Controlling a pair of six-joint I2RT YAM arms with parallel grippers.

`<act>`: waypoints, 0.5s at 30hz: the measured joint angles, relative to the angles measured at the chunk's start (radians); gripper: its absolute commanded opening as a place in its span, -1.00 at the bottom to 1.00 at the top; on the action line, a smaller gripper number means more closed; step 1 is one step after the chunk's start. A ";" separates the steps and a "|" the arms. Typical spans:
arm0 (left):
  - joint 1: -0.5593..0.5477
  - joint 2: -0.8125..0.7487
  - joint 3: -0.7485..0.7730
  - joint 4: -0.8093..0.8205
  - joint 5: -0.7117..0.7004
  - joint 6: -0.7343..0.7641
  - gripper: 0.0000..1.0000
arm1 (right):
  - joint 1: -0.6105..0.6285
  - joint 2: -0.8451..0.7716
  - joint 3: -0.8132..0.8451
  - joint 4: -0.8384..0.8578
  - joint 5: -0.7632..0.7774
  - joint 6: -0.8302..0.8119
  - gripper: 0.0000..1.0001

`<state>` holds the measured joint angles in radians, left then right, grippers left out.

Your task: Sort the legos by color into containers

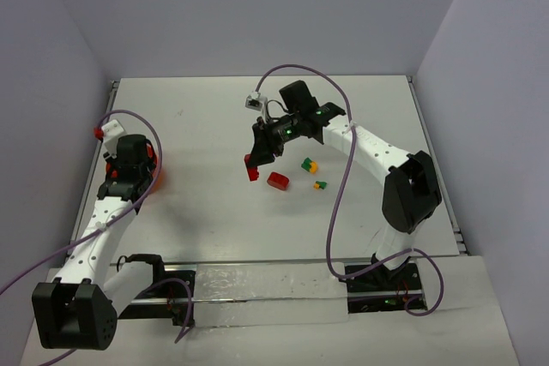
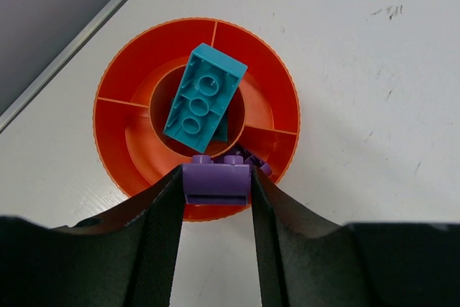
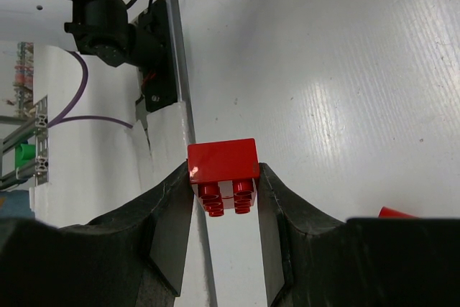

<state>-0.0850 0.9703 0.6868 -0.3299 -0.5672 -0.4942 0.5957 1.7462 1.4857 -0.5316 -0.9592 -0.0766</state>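
The orange bowl (image 2: 115, 124) has inner dividers, and a teal lego (image 2: 203, 98) lies tilted across its centre well. My left gripper (image 2: 215, 175) is letting go of a purple lego (image 2: 215, 183) just above the bowl's near rim, beside another purple lego (image 2: 256, 159) in the near compartment. My right gripper (image 3: 224, 175) is shut on a red lego (image 3: 223, 160), studs toward the camera, held above the table. In the top view the right gripper (image 1: 255, 160) hangs mid-table with that red lego (image 1: 251, 169). The left gripper (image 1: 137, 174) mostly hides the bowl (image 1: 159, 179).
On the table to the right of the right gripper lie a second red lego (image 1: 278, 181), a green-and-yellow lego (image 1: 309, 164) and a smaller green-and-yellow lego (image 1: 320, 184). The table's metal edge rail (image 2: 79, 34) runs just left of the bowl.
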 measured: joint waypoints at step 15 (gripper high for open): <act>-0.016 -0.024 0.000 0.013 -0.002 0.011 0.27 | -0.001 0.012 0.000 -0.004 -0.004 -0.003 -1.00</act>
<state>-0.1007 0.9460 0.6868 -0.3170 -0.5692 -0.4835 0.5949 1.7584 1.4857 -0.5358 -0.9629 -0.0800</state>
